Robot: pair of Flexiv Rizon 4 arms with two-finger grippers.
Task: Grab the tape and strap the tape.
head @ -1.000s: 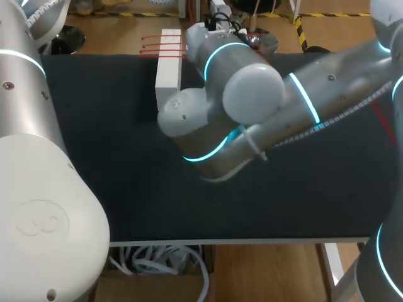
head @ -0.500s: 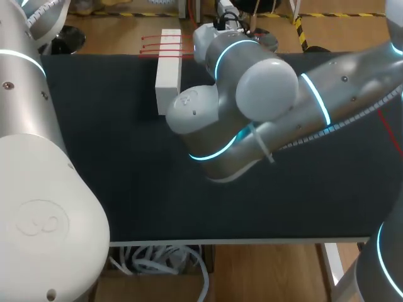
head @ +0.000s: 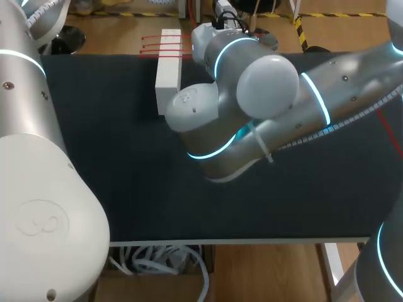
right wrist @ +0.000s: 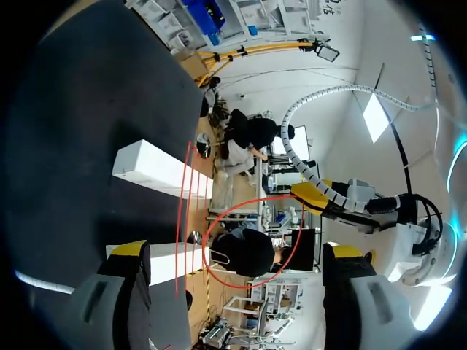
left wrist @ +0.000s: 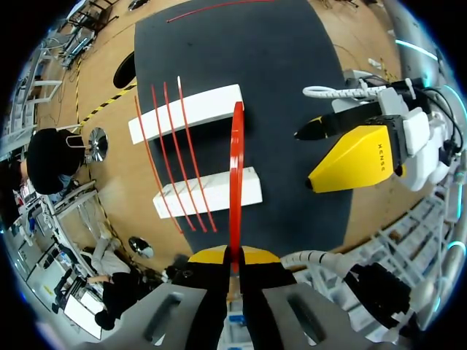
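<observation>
My left gripper is shut on one end of a red strap, which runs straight out ahead of it. Below lie two white blocks with four more red straps laid across them. In the right wrist view the held strap bends into a loop between the fingers of my right gripper, which is open wide and touches nothing. One of that gripper's yellow fingers shows beside the strap. In the head view both grippers are out of sight.
The black mat covers the table. One white block with red straps across it sits at the mat's back edge. Another red strap lies on the mat at the far right.
My right arm has shifted a little to the right and toward the back, then stopped. Both grippers stay as they were.
</observation>
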